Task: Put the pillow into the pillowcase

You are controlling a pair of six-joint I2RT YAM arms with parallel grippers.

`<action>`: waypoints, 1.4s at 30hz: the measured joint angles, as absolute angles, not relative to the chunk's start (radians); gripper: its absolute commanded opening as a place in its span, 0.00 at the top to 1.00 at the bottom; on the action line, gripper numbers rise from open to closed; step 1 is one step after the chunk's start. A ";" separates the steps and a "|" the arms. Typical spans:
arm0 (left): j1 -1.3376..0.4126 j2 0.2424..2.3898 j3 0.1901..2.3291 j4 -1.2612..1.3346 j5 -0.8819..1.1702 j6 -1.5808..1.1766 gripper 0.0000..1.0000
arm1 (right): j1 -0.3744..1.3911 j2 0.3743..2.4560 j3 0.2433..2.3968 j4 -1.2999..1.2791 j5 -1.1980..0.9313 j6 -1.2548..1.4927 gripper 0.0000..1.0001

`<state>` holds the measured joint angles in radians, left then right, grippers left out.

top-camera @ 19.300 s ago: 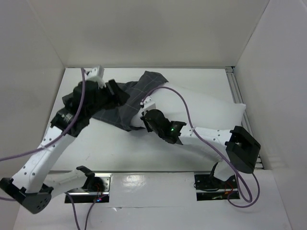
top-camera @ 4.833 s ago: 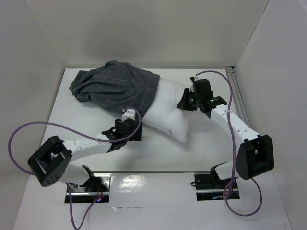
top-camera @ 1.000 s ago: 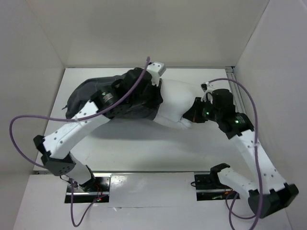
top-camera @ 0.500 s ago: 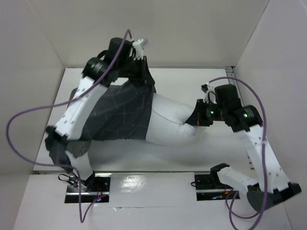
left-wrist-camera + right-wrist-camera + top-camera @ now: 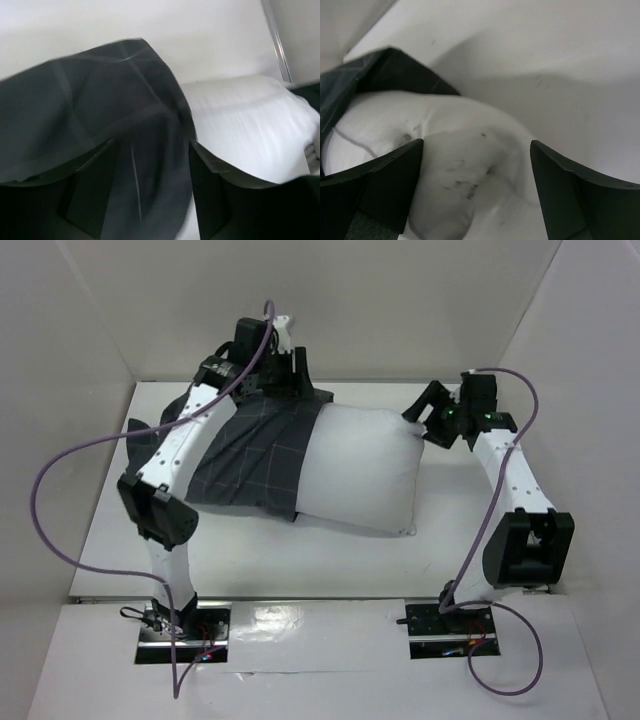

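The pillow (image 5: 362, 472) lies on the desk (image 5: 300, 558), left end inside the pillowcase (image 5: 250, 455), with the left end effector (image 5: 150, 146) spread astride the pillowcase's far edge and the right end effector (image 5: 476, 145) spread over the pillow's far right corner.

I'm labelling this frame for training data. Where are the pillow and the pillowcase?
pillow (image 5: 365, 468): top external view, on the bare white middle that lies outside the cloth.
pillowcase (image 5: 250, 455): top external view, on the middle of the dark checked cloth.
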<state>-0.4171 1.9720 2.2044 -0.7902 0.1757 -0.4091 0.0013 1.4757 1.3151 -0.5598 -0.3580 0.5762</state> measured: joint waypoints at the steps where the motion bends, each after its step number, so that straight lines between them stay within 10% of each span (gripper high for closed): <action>1: -0.423 1.927 2.191 -0.783 0.143 -0.400 0.39 | -0.028 1.497 1.328 -0.538 -0.336 0.581 0.07; 6: -0.450 1.724 2.125 -0.741 -0.013 -0.395 0.52 | -0.080 1.520 1.385 -0.522 -0.231 0.558 0.03; 13: -0.513 1.714 1.978 -0.728 -0.175 -0.393 0.11 | -0.079 1.399 1.353 -0.519 -0.126 0.461 0.00; 32: -0.681 1.939 1.983 -0.791 -0.496 -0.445 0.14 | -0.047 1.312 0.894 -0.362 -0.297 0.475 0.00; 35: -0.674 2.033 2.071 -0.807 -0.548 -0.451 0.21 | -0.035 1.325 0.868 -0.296 -0.331 0.493 0.00; 38: -0.666 2.106 2.123 -0.828 -0.569 -0.451 0.55 | -0.009 1.350 0.862 -0.245 -0.350 0.507 0.12; 40: -0.660 2.126 2.141 -0.844 -0.571 -0.442 0.95 | 0.010 1.360 0.862 -0.222 -0.361 0.511 0.27; 42: -0.657 2.127 2.153 -0.862 -0.564 -0.434 1.00 | 0.029 1.363 0.862 -0.201 -0.372 0.514 0.53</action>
<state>-0.6567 2.1269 2.1529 -0.8619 -0.5644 -0.4339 0.0292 1.3628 0.8616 -0.2008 -0.3721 0.5140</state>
